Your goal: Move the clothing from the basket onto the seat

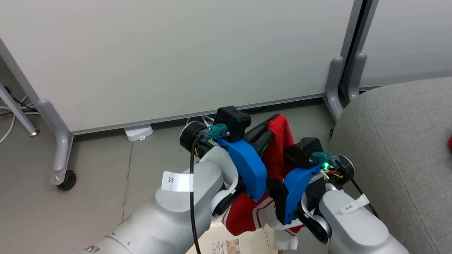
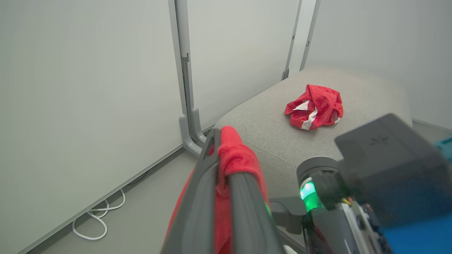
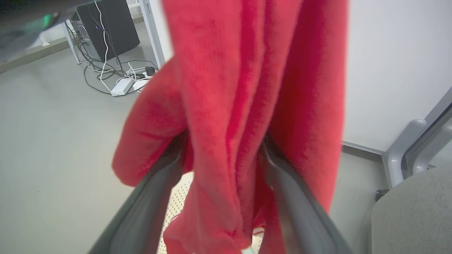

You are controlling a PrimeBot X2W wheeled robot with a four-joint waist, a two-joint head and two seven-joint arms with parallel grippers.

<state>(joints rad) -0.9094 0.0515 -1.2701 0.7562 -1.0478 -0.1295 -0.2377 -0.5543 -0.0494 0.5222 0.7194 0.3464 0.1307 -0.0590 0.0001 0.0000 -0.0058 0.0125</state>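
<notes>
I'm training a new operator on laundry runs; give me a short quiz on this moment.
1. True or false: one red garment already lies on the seat.
2. Which tool is shut on the hanging garment? A left, B right, C neither.
3. Fill in: the right tool stands ____, cloth draped between its fingers.
Key: 1 true. 2 A, the left tool. 3 open.

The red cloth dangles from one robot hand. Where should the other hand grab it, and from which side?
Grip the bunched middle folds of the red cloth, below where the shut left end effector pinches its top. Come level from the sofa side: the cloth hangs down in thick folds, and the open right end effector straddles them, so closing should catch plenty.
</notes>
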